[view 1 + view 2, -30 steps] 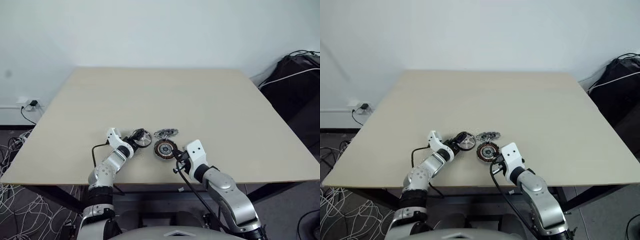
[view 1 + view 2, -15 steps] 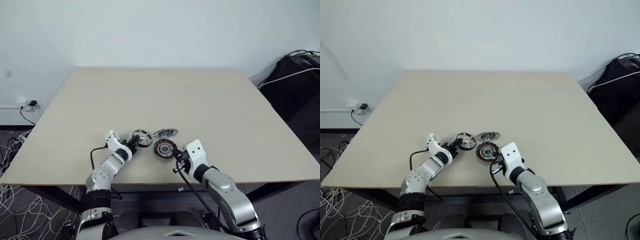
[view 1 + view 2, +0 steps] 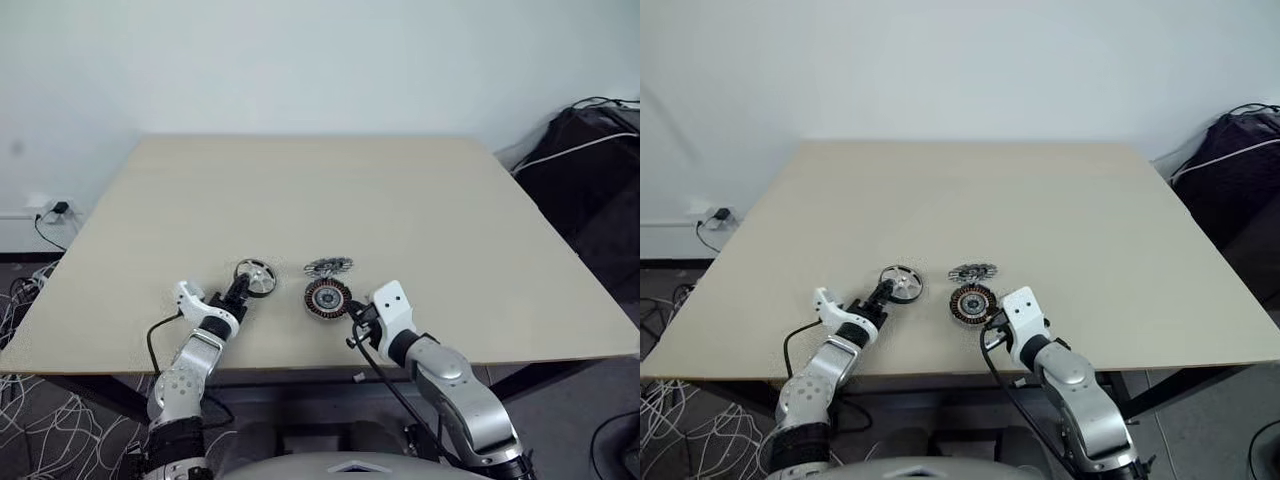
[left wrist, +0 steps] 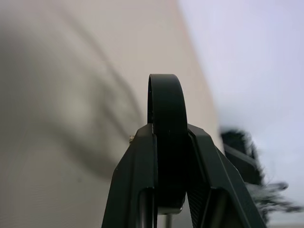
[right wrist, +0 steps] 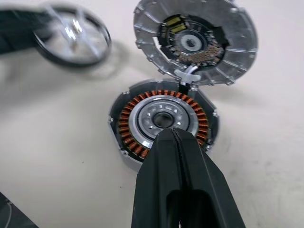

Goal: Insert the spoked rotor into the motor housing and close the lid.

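1. Gripping the spoked rotor [image 3: 256, 278] by its rim, the left gripper [image 3: 240, 290] holds it off to the left, well apart from the motor housing [image 3: 326, 297].
2. Clenched empty, the right gripper [image 5: 175, 142] steadies the housing's rim; the lid [image 3: 330, 266] lies just behind.
3. Next, I'd say: carry the rotor over the windings, level it, lower it.

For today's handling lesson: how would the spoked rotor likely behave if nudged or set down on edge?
The spoked rotor looks round with a thin rim, so on edge it would probably roll or tip. Being metal, it is likely stiff and possibly slippery between the left pincer.
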### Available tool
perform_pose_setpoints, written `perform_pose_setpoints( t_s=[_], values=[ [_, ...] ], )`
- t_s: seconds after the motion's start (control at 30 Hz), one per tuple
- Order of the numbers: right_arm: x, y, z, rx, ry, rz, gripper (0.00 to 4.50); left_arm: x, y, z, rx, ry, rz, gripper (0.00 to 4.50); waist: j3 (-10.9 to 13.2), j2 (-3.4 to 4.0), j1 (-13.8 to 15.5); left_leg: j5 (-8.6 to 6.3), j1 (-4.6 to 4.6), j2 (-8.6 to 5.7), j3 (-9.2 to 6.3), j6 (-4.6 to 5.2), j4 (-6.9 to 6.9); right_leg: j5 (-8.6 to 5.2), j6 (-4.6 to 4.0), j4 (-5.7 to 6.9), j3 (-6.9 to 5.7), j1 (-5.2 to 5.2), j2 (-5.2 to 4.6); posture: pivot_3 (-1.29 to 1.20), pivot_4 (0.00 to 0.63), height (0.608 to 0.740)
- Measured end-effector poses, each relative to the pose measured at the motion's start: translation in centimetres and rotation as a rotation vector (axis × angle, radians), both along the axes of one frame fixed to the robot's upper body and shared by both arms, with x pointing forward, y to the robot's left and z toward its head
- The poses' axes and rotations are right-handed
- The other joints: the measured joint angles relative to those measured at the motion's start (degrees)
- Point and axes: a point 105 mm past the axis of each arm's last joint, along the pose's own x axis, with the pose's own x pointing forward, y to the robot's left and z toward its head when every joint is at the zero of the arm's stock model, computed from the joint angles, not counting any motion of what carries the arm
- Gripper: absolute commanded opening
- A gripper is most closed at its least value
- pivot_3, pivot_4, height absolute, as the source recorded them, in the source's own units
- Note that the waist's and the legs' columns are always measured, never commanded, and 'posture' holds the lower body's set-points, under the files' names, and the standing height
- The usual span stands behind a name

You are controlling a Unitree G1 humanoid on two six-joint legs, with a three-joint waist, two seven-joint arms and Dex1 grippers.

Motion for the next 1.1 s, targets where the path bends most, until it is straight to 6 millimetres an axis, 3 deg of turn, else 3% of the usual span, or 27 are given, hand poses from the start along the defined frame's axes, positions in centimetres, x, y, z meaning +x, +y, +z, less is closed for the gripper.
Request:
perform_pose_setpoints(
  t_s=[0.13, 0.37, 0.63, 0.8, 1.1],
  values=[
    [-0.5, -0.5, -0.6, -0.008, 0.024, -0.011, 0.00, -0.7, -1.4, 3.9, -0.078, -0.216, -0.088, 0.44, 0.0, 0.03, 0.0, -0.01, 0.00, -0.03, 0.01, 0.03, 0.00, -0.03, -0.04, -0.03, 0.00, 0.01, -0.01, 0.00, 0.000, 0.740],
    [-1.0, -1.6, -0.9, 0.035, 0.050, -0.034, 0.00, -2.0, -5.3, 4.4, -0.173, -0.249, -0.270, 0.44, 0.0, 0.05, 0.0, 0.15, 0.04, -0.02, 0.01, 0.31, 0.01, -0.03, -0.03, -0.02, -0.01, 0.07, 0.12, 0.00, 0.000, 0.740],
    [-1.9, -2.1, -0.7, 0.070, 0.058, -0.020, 0.00, -4.0, -9.0, 4.0, -0.275, -0.180, -0.482, 0.44, 0.1, 0.03, -0.2, 0.17, 0.33, -0.02, 0.02, 0.37, 0.10, -0.04, 0.08, -0.06, -0.04, 0.50, 0.30, 0.00, 0.000, 0.740],
    [-2.0, -2.1, -0.7, 0.070, 0.060, -0.022, 0.00, -4.6, -10.0, 1.8, -0.281, -0.037, -0.553, 0.44, 0.1, 0.03, -0.4, 0.17, 0.43, 0.04, 0.01, 0.37, 0.16, -0.18, 0.42, -0.07, -0.01, 0.56, 0.40, 0.00, 0.000, 0.740],
    [-2.0, -1.9, -0.6, 0.077, 0.046, -0.013, 0.00, -3.1, -10.5, 0.1, -0.196, 0.073, -0.545, 0.44, 0.1, 0.03, -0.1, 0.16, 0.38, 0.04, 0.01, 0.37, 0.16, 0.00, 0.17, -0.11, 0.01, 0.53, 0.38, 0.00, 0.000, 0.740]
  ],
)
